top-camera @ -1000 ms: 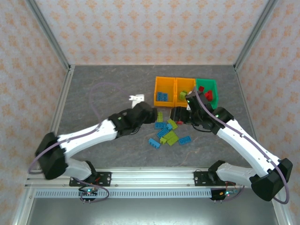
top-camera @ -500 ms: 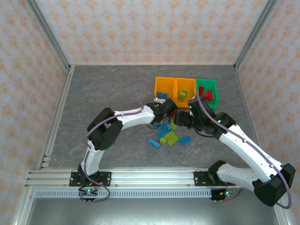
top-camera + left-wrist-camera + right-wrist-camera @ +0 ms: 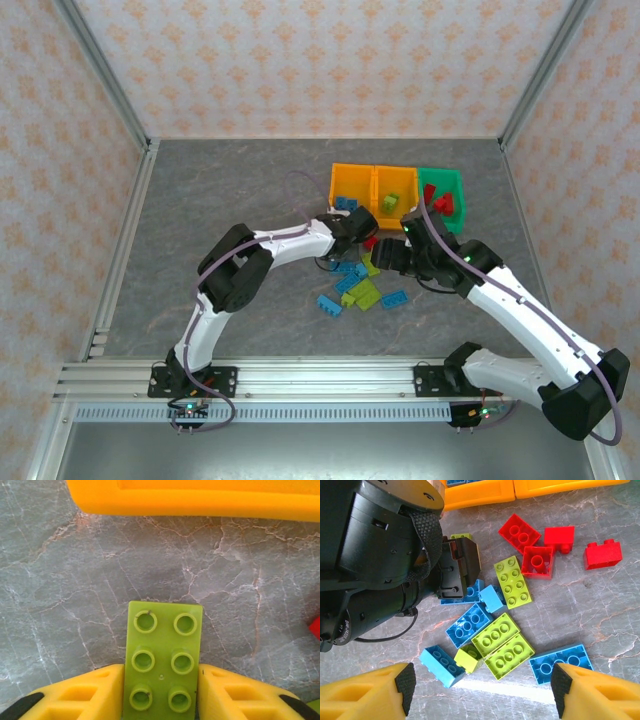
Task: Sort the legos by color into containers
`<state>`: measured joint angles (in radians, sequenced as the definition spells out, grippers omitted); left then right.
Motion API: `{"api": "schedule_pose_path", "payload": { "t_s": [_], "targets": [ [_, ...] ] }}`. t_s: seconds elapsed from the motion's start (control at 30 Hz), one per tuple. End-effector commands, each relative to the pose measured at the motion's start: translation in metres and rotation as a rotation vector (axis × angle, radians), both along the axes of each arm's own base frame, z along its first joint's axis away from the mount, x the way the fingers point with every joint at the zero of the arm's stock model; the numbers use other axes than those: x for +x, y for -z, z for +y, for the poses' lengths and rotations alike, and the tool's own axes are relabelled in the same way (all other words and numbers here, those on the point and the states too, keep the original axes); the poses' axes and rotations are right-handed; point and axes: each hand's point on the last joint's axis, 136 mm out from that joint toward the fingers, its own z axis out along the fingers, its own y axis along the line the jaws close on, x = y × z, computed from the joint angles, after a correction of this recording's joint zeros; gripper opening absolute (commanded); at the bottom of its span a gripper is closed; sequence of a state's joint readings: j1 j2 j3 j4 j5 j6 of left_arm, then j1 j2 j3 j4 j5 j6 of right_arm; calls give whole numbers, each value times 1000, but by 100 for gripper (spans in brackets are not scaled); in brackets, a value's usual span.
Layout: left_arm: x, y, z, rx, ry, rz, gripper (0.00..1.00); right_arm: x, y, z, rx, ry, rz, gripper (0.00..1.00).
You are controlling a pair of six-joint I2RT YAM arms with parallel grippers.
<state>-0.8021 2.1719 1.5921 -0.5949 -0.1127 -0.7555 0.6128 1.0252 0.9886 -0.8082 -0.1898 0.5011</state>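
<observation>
My left gripper (image 3: pixel 161 674) is shut on a lime green lego (image 3: pixel 164 662), studs up, its yellow fingers (image 3: pixel 85 692) pressed to both long sides, just short of an orange container's wall (image 3: pixel 200 500). From above, the left gripper (image 3: pixel 364 231) sits in front of the two orange containers (image 3: pixel 350 190). My right gripper (image 3: pixel 482 680) hangs open above the pile: blue legos (image 3: pixel 470 625), lime legos (image 3: pixel 497 632) and red legos (image 3: pixel 520 532). Seen from overhead, the right gripper (image 3: pixel 384 257) is over the pile's right side.
The left arm's black wrist (image 3: pixel 380 555) fills the upper left of the right wrist view, close to the pile. A red piece (image 3: pixel 316 627) pokes in at the right edge of the left wrist view. Bare grey tabletop (image 3: pixel 220 200) stretches to the left.
The left arm has swung right, from the pile's left side to just before the orange containers, then edged a little farther. The right arm shifted only slightly.
</observation>
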Motion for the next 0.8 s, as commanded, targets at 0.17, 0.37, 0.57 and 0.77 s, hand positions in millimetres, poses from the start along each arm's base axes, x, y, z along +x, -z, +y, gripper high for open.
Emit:
{"api": "schedule_pose_path", "payload": {
  "t_s": [0.17,0.37,0.57,0.77],
  "targets": [
    [-6,-7,2,-28,25,-6,25,-6,-11,-2,45,22,-16,74],
    [-5,-101,-28,-148,138,-188,25,-4,-24,-19,26,92,-93,74],
    [33,-147,-57,-142,163,-368,25,-3,-41,-42,28,199,-180,74],
    [95,-159,-100,-93,207,-517,26,-13,-50,-62,69,276,-251,77]
  ]
}}
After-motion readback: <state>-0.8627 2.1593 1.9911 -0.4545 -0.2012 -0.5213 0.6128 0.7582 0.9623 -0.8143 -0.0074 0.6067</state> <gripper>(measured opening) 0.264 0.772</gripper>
